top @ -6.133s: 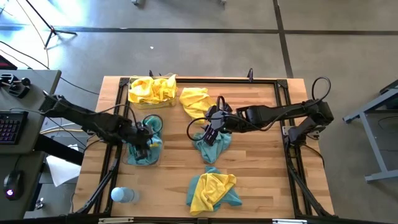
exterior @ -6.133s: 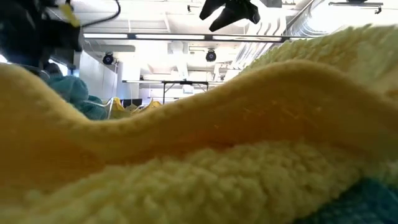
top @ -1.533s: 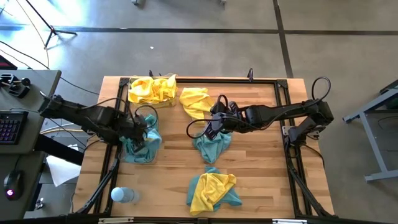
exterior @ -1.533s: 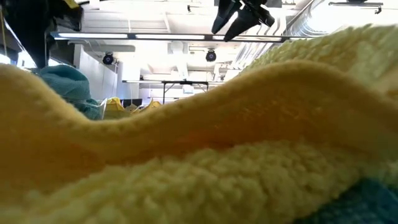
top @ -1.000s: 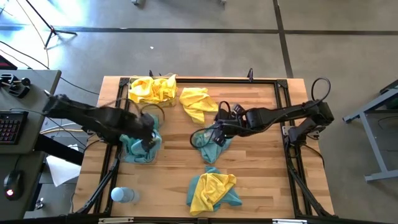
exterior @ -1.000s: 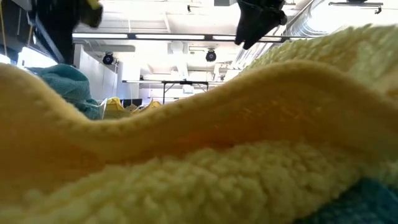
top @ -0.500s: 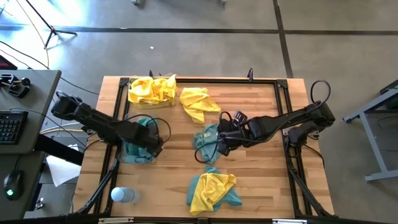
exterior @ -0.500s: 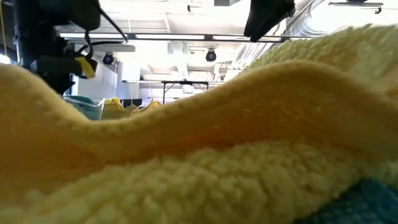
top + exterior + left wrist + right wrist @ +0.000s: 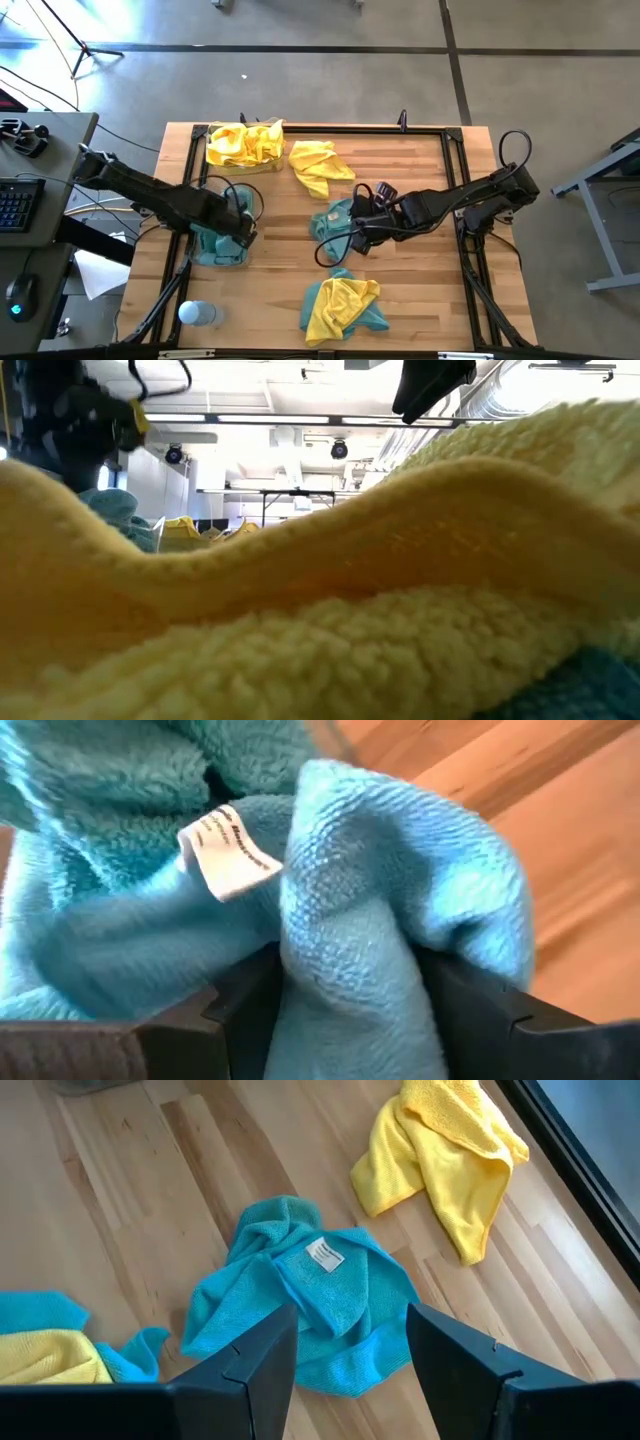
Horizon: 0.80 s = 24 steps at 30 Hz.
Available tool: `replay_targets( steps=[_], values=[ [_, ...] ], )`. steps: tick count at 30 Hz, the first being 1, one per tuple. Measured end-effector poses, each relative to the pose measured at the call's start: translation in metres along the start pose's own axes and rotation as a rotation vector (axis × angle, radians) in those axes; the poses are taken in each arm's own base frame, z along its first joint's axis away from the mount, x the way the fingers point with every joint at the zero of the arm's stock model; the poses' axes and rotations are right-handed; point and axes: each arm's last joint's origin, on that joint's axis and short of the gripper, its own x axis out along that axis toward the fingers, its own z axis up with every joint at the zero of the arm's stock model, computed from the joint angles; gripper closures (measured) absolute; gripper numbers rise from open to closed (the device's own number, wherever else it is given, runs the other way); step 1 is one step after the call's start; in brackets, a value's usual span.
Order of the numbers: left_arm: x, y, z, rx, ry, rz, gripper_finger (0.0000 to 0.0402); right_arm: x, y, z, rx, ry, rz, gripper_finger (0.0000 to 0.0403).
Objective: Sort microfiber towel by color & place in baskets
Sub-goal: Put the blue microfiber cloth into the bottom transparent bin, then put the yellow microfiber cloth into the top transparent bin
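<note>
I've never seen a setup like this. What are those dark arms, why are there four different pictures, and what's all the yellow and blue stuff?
Two robot arms work at a wooden table, sorting towels by colour. One picture looks straight down. One sits at table height, mostly blocked by a yellow towel. Two come from cameras on the arms' wrists. The left gripper is open around a teal towel over a clear basket already holding teal ones. The right gripper is open above another teal towel in mid-table. A second basket holds yellow towels, a loose yellow towel lies beside it, and a mixed pile waits near the front edge.
</note>
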Motion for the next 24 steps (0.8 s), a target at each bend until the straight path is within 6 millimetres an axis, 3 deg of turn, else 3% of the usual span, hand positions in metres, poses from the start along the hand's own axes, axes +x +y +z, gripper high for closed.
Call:
replay_targets(
  steps=[10,17,24],
  values=[
    [-0.049,0.012,0.007,-0.022,-0.086,-0.022,0.019,0.009,0.002,-0.008,0.08,-0.011,-0.031,0.0217],
    [-0.065,-0.003,0.004,-0.041,-0.256,-0.158,0.019,0.044,0.015,-0.068,0.12,0.172,-0.022,0.0217],
    [-0.074,-0.027,0.006,0.071,-0.428,-0.345,0.019,0.028,0.028,-0.112,0.127,0.148,0.131,0.0217]
  ],
)
